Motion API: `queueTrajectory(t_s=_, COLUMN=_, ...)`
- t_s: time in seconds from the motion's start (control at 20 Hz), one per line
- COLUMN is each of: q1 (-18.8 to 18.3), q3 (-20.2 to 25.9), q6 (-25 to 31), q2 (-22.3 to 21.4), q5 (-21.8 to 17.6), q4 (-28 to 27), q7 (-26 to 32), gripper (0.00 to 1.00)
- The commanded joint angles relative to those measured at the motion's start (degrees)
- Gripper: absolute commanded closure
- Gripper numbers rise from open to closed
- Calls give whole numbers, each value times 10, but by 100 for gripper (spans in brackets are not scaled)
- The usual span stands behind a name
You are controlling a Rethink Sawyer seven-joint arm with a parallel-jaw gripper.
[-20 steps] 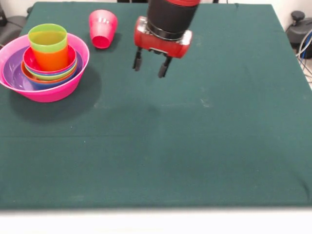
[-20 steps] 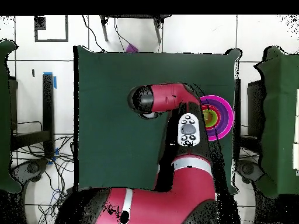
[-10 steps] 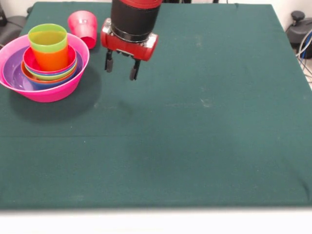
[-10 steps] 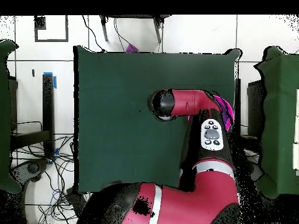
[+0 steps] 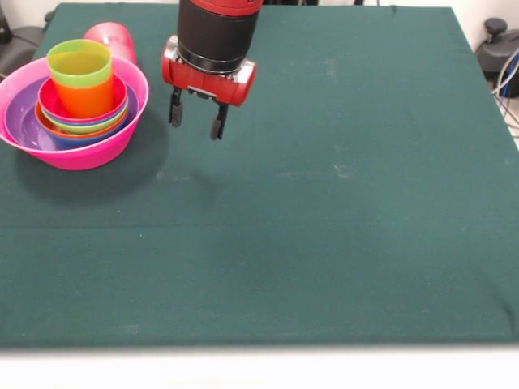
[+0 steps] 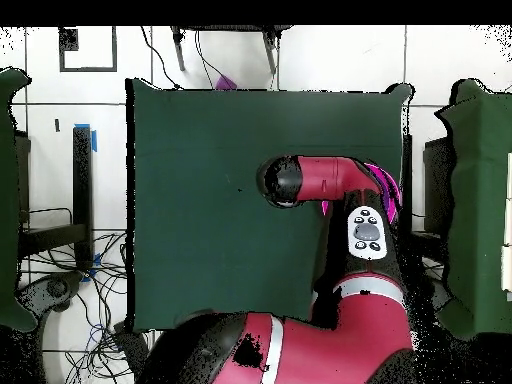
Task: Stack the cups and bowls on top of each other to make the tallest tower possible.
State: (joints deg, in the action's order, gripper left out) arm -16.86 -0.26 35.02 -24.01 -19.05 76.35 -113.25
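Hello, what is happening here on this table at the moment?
A red and black robot arm is building a tower of plastic bowls and cups. A lime green cup sits in an orange cup on bowls nested in a pink bowl. The gripper hangs open and empty beside it. A red-pink cup lies behind the tower.

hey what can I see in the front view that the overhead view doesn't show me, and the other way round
Only the front view shows the open gripper, empty above the cloth, the whole tower with the lime green cup on top, and the red-pink cup behind the tower. Only the overhead view shows the arm's whole length and the tiled floor. Both show the green table, and the pink bowl, though overhead the arm hides most of it.
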Motion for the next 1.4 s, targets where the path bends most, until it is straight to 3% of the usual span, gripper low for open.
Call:
queueTrajectory(t_s=0.05, q1=8, q3=43, q6=-33, q2=34, q5=-26, q4=34, q7=8, gripper=0)
queueTrajectory(t_s=1.4, q1=6, q3=36, q6=-30, q2=46, q5=-18, q4=26, q7=-10, gripper=0)
